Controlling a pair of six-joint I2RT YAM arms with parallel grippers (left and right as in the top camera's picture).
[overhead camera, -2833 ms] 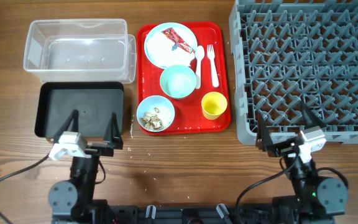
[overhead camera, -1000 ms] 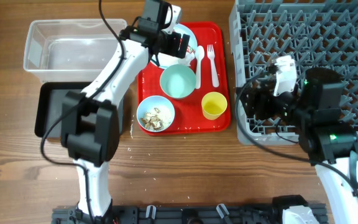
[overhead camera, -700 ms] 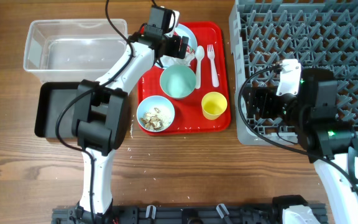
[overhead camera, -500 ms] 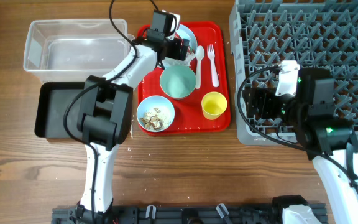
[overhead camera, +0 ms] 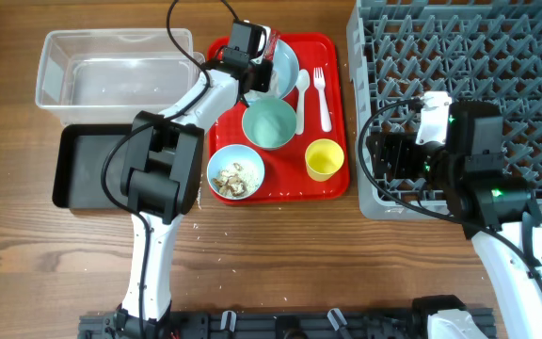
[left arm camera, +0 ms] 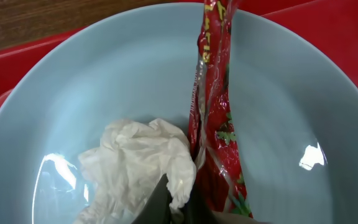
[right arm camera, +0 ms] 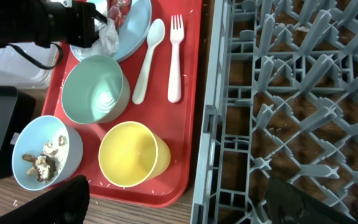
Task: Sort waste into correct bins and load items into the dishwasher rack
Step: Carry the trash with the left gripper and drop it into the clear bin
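Left pincer: clenched, by my reading, on the near end of the red wrapper. Both dark fingertips show, tight against the film.

Wrapper position: over the pale-blue plate, at the far end of the red serving tray. Its long axis runs straight away from the pincer and its free end points over the plate's far rim. It is creased lengthwise and stands on edge.

White tissue: on the plate, touching the wrapper's left side, so it may be dragged along.

Bins: the clear tub and black tray both lie left of the serving tray, on the left arm's side.

Right pincer: released, fingers spread wide, at the near-left corner of the rack, well apart from the plate.
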